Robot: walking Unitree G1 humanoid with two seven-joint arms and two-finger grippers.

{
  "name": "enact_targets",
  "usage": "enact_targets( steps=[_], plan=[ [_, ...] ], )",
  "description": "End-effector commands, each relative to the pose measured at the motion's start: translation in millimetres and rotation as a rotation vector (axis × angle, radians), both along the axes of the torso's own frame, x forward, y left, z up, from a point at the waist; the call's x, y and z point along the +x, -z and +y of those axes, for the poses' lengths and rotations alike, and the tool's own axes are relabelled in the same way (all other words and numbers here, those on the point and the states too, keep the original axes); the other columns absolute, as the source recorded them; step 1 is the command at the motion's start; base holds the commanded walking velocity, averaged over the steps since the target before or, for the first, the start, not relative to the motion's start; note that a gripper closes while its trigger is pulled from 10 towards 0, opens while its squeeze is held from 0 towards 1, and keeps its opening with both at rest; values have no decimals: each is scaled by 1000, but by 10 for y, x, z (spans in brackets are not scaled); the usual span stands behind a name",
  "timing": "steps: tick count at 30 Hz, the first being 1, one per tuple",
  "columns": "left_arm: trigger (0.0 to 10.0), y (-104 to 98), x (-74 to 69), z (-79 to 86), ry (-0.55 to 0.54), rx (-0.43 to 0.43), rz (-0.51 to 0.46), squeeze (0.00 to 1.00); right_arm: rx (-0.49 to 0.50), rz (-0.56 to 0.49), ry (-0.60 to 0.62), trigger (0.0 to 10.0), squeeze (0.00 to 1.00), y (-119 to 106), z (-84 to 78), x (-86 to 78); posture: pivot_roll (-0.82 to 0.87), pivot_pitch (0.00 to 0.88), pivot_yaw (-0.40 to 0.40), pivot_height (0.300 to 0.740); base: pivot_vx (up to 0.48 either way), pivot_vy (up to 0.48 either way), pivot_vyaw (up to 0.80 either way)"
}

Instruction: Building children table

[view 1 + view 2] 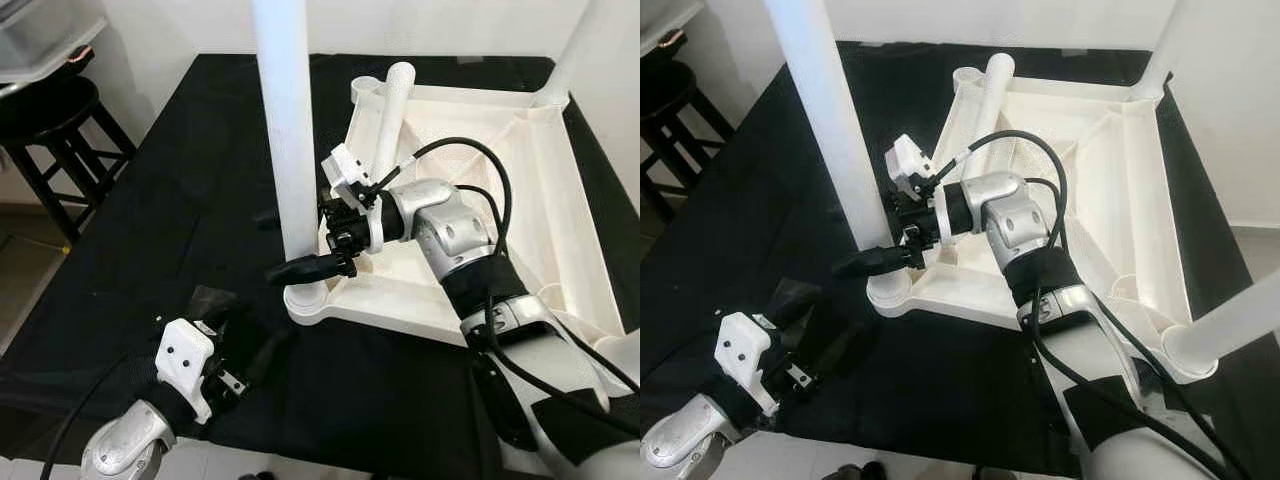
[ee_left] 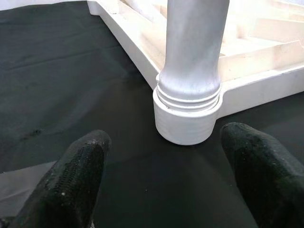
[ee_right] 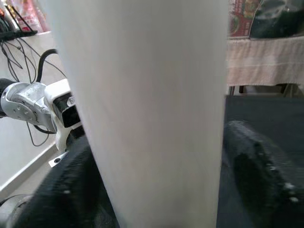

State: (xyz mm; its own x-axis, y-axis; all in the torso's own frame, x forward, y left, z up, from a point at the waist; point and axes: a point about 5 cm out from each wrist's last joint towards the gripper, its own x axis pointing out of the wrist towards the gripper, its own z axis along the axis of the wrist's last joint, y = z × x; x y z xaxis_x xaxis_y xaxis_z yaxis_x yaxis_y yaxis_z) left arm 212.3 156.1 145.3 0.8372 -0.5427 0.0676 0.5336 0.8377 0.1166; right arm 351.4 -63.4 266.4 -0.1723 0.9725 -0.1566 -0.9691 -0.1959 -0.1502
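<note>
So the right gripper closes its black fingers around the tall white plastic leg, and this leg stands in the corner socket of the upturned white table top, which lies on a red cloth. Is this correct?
Not quite: the cloth is black, not red, as the left eye view shows. The rest holds: the right gripper has its black fingers around the tall white plastic leg, which stands in the corner socket of the upturned white table top.

No legible text, label, brand, number or sign can be read anywhere. Colourful printed packaging (image 3: 240, 19) is seen far behind in the right wrist view, but its lettering is too blurred to be made out.
</note>
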Motion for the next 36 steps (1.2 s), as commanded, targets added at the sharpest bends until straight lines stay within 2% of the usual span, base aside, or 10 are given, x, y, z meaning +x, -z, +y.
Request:
enact_targets(
  steps=[1,14,15,19,25,26,30,31,32,36],
  plan=[
    [10000,44,-18,7,-14,7,25,0,-14,-19,-14,0,0,-8,60,2,87,289,19,740,0,0,0],
    [10000,70,-2,5,-23,-6,42,0,5,46,412,0,0,558,-109,-260,30,287,0,740,0,0,0],
    [10000,75,5,16,-24,-6,44,0,-48,102,729,0,0,834,-60,-337,21,285,0,740,0,0,0],
    [10000,94,40,27,-23,1,47,0,-154,56,1048,0,0,1224,-47,-853,-3,255,7,740,0,0,0],
    [10000,126,98,22,-28,12,47,0,-120,48,1054,0,0,1155,-54,-729,10,219,4,740,0,0,0],
    [9647,139,101,34,-34,21,48,0,-118,66,1029,10000,0,1143,-43,-676,11,208,4,740,0,0,0],
    [9647,151,103,43,-37,27,49,0,-119,72,1020,10000,0,1130,-35,-668,12,206,3,740,0,0,0],
    [9608,164,99,51,-44,34,50,0,-93,80,984,10000,353,1065,-30,-623,11,199,1,740,0,0,0],
    [10000,176,92,38,-45,35,52,0,-31,82,929,10000,1000,903,-12,-567,3,204,2,740,0,0,0],
    [10000,175,96,-17,-33,24,52,0,91,11,697,10000,1000,513,12,-474,-13,214,3,740,0,0,0]
  ],
)
